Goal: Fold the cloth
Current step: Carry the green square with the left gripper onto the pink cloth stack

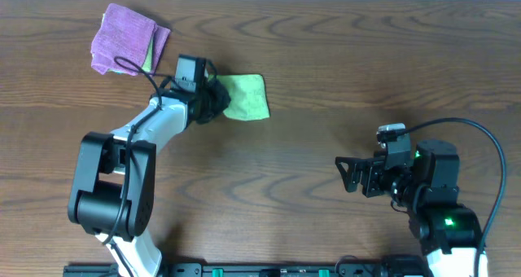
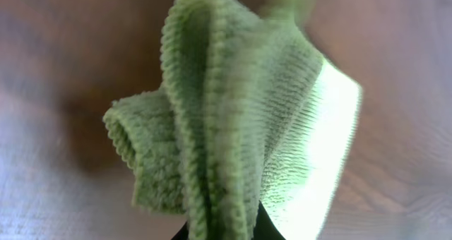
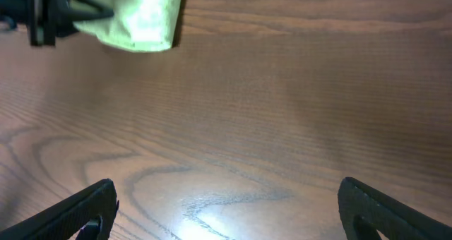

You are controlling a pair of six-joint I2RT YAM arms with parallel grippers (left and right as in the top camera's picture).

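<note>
The cloth (image 1: 248,96) lies on the far half of the table (image 1: 342,73), left of centre. Most of it is flat on the wood, but its left edge is gathered up. In the left wrist view that edge stands in a bunched ridge, with one flap curling over to the left and a brighter, flatter panel running off to the right. No tag shows in any view.

The left gripper (image 1: 218,99) is clamped on this gathered edge. Its dark tips show only at the bottom of its own camera, with fabric pinched between them. This looks like the start of the first fold: an edge is gripped and lifted, but not yet carried over.

The next move probably calls for drawing that edge rightward across the flat part and laying it down on the opposite edge. The pinch should stay low so the free part is not dragged along.

The right gripper (image 1: 343,173) hangs well apart at the near right, its jaws spread wide and holding nothing.

A purple cloth (image 1: 122,39) sits folded at the far left corner.
</note>
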